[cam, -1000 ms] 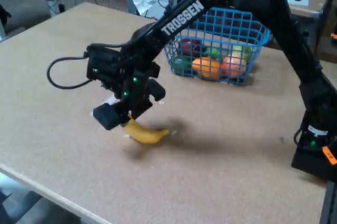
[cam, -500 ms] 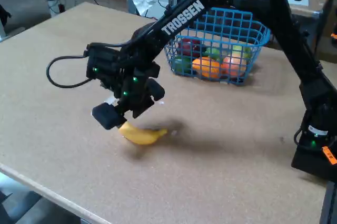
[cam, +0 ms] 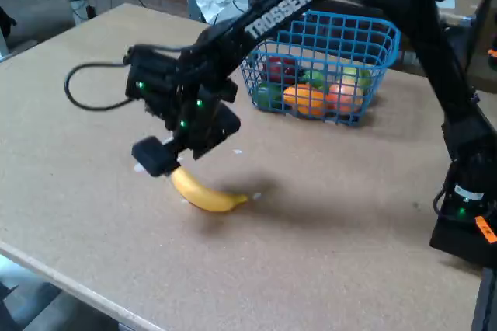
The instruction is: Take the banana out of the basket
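banana [cam: 203,193] now lying free on desk [cam: 326,238], outside basket [cam: 326,67]; pincer [cam: 167,156] has lifted clear, jaws parted, empty; removal effectively done.

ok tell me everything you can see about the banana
The banana is one curved yellow fruit with a smooth skin, lying flat on the tan table, outside the blue basket. Its right tip points toward the basket side. The gripper hovers over its left end; whether they touch is unclear.
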`<state>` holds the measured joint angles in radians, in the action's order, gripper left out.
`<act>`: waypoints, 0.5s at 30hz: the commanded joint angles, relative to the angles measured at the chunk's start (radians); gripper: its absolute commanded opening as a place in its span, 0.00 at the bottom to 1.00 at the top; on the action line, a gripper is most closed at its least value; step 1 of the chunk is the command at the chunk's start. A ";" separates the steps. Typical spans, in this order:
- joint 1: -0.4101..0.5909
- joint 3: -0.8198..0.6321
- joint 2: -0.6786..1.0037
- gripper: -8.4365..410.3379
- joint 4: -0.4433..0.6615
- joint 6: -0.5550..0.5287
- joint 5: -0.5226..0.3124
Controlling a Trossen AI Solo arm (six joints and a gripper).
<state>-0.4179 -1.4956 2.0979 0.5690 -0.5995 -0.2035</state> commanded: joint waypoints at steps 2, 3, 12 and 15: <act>0.000 0.000 -0.064 0.75 0.025 0.007 -0.074; 0.000 0.000 -0.077 0.75 0.032 0.011 -0.077; -0.001 0.000 -0.209 0.75 0.056 0.111 -0.077; 0.000 0.000 -0.271 0.75 0.055 0.111 -0.077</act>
<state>-0.4183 -1.4956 1.8866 0.6235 -0.4908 -0.2741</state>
